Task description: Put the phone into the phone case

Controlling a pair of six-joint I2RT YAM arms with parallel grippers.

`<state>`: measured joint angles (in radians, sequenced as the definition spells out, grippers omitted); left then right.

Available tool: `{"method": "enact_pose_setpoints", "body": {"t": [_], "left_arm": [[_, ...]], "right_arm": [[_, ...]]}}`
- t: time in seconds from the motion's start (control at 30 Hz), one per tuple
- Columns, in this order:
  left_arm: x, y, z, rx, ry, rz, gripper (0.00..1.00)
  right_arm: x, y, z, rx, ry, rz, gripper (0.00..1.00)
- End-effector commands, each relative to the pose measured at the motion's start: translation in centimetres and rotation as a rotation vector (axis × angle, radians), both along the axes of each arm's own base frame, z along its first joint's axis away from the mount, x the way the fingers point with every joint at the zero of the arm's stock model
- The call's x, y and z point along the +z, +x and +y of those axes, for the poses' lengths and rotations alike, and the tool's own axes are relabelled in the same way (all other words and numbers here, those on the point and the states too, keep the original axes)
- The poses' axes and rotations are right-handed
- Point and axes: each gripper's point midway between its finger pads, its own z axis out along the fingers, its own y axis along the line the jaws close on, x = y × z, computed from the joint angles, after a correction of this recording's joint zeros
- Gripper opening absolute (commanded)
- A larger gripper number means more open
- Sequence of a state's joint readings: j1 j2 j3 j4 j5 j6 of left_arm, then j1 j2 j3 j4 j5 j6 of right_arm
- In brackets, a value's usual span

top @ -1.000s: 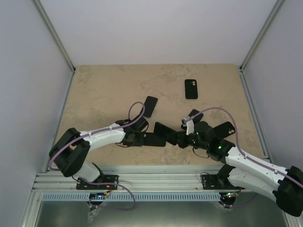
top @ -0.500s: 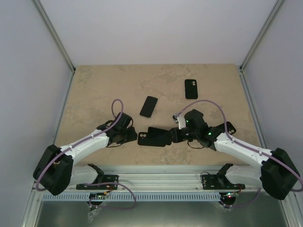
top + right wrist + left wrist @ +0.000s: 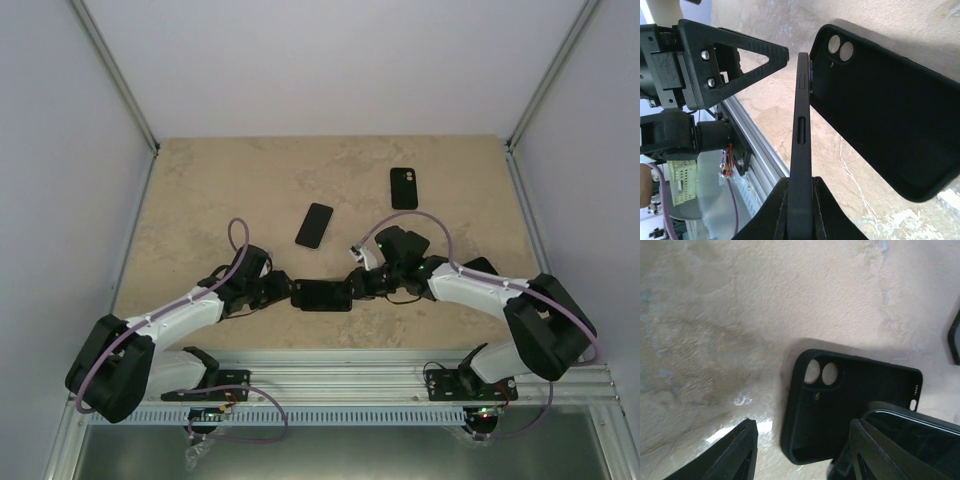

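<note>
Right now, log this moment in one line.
right gripper: shut on slim black phone | left gripper: open | black camera-cutout case: on table

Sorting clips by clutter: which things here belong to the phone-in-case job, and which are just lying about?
In use: phone in right claw; open phone case.
Lying about: black phone mid-table; black phone or case farther back.

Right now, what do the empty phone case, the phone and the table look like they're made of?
The phone case is probably soft matte black rubber or silicone: dull surface, rounded lip. The phone has a satin black frame, plastic or metal unclear; its face reflects like glass. The table looks like beige stone or stone-print laminate: mottled veining, faint sheen.
</note>
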<state>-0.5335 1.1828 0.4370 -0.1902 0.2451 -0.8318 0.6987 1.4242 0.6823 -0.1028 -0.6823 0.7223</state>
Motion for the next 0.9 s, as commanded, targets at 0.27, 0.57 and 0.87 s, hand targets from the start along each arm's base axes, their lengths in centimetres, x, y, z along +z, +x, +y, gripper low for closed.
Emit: {"method": "enact_pose_setpoints", "body": {"t": [0.27,0.57,0.87], "left_arm": [[0.9,1.1,-0.8,-0.009,-0.045,-0.058,0.53],[0.5,1.0,-0.9,-0.023,-0.044,-0.052,0.52],[-0.4,0.5,-0.9,-0.029,-0.045,-0.033,0.45]], "right_arm": [[1.8,1.9,2.0,0.004,0.157,0.055,0.00],[-0.5,2.0,2.2,-0.006,0.150,0.128,0.01],[-2.0,2.3,1.5,-0.041,0.151,0.193,0.01]]}}
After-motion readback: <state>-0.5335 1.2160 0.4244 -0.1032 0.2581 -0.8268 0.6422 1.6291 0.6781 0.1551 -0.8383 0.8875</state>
